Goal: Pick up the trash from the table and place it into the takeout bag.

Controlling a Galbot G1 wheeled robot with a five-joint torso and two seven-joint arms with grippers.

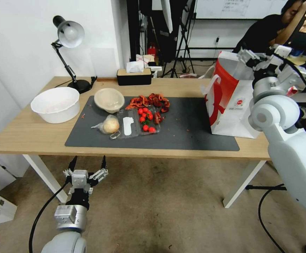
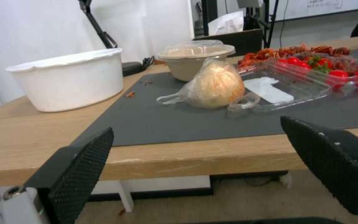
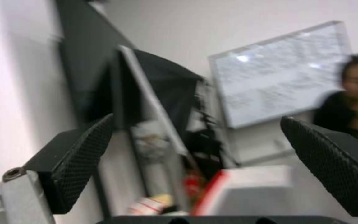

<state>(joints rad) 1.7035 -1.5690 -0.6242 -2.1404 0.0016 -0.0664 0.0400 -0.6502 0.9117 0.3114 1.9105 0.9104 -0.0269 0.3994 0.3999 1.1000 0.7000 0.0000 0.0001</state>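
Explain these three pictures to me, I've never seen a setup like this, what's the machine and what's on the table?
This is a wheeled robot with two arms, each ending in a pincer. The wide picture comes from a camera on its head, looking down at the table. The other two come from cameras on its wrists, so the black pads at their edges are the pincers' own fingers.

The left pincer hangs open in front of the table's near edge, holding nothing. The right pincer is raised beside the paper bag, open and empty.

On the grey mat lie a bun in a clear bag, a lidded beige bowl, a clear tray with tomatoes and red food scraps. A white tub, a lamp and a tissue box stand off the mat.
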